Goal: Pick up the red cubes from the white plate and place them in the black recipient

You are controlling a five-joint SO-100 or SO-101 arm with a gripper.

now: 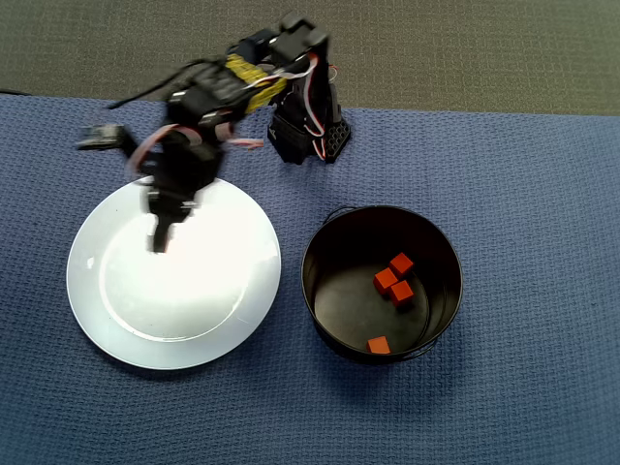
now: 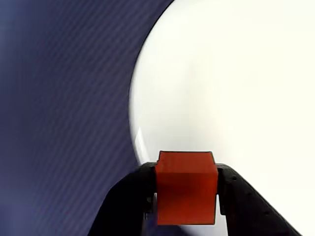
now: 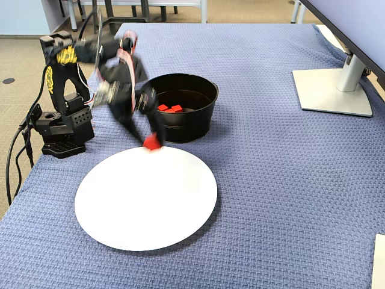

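Observation:
In the wrist view my gripper is shut on one red cube, pinched between both black fingers, above the near edge of the white plate. The fixed view shows that cube at the blurred gripper tip, just over the plate's far rim and beside the black recipient. From overhead the gripper hangs over the plate's upper left part, and the held cube is hidden. The plate itself is bare. Several red cubes lie inside the black recipient.
A blue woven cloth covers the table. The arm's black base stands at the far left edge, behind the plate. A monitor foot sits at the right. Carpeted floor lies beyond the cloth.

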